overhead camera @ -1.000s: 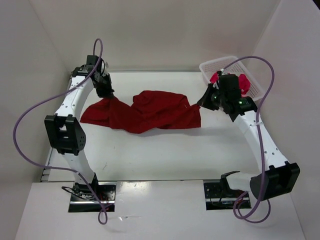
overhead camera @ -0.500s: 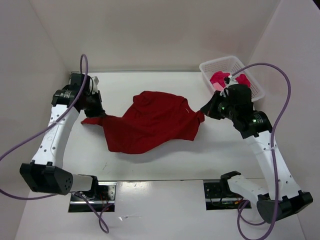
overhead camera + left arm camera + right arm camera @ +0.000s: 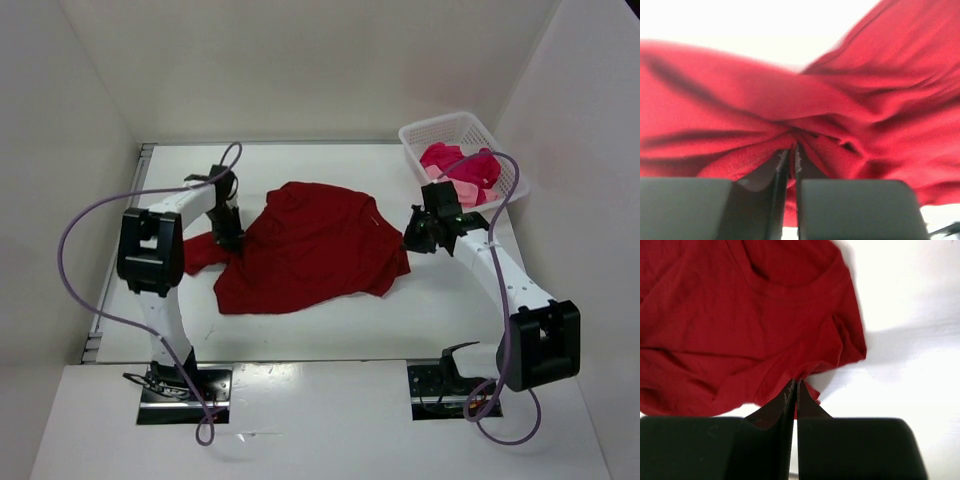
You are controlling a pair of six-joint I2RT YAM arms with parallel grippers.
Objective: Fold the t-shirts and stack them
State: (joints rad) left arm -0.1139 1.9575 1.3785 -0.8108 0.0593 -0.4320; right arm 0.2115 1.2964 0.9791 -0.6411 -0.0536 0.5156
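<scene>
The dark red t-shirt (image 3: 310,245) lies rumpled across the middle of the table. My left gripper (image 3: 232,240) is shut on a bunched fold of its left side, seen close in the left wrist view (image 3: 792,147). My right gripper (image 3: 412,240) is shut on the shirt's right edge; the right wrist view (image 3: 795,382) shows the fingers pinching the hem of the shirt (image 3: 740,330). The light pink t-shirt (image 3: 462,192) and the magenta-crimson t-shirt (image 3: 452,160) lie crumpled in the basket.
The white lattice basket (image 3: 432,131) stands at the far right corner against the right wall. White walls close in the table on the left, back and right. Purple cables loop off both arms.
Both arms have swung toward the near side and lowered, dragging the red shirt down onto the table. The shirt now lies flatter and more spread out. Both grippers stay shut on it.
</scene>
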